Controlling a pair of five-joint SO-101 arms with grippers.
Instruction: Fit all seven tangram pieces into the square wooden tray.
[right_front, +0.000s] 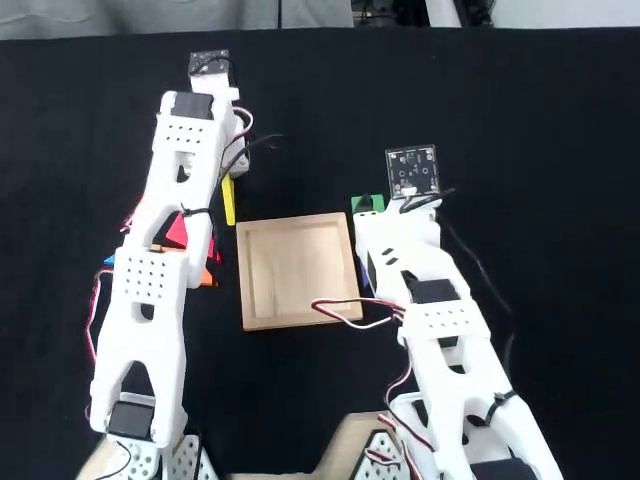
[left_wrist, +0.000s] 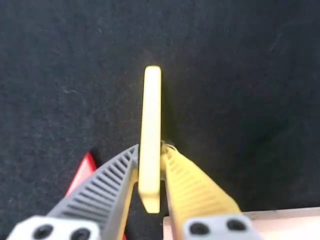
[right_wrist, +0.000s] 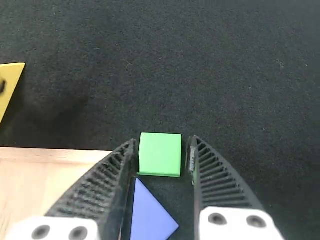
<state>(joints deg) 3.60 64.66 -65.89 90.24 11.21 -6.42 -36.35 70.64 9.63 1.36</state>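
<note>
- Tray (right_front: 295, 270): lies empty near the middle of the worktop (right_front: 540, 120). None of the seven pieces is seated yet.
- Left pincer (left_wrist: 150, 150): clamped on the yellow piece (left_wrist: 151, 115), which stands on edge between the jaws, just off the tray's far left corner.
- Right pincer (right_wrist: 162, 145): jaws apart, straddling the green square (right_wrist: 160, 154). The square lies flat on the worktop beside the tray's far right corner, and a gap on one side suggests it is not yet gripped.
- Step in hand (judgement): bringing the first piece, the yellow one, to the tray.
- Next move calls for placing the yellow piece over the tray floor, turning it from edge-on to flat, and seating it against a wall to leave room for the rest.
- High view: adds a red piece (right_front: 177, 230) and an orange piece (right_front: 207, 278), partly under the left arm, toward the worktop's left edge.
- Right wrist view: adds a blue triangle (right_wrist: 150, 217) just beside the green square. In the high view the arm covers that spot.
</note>
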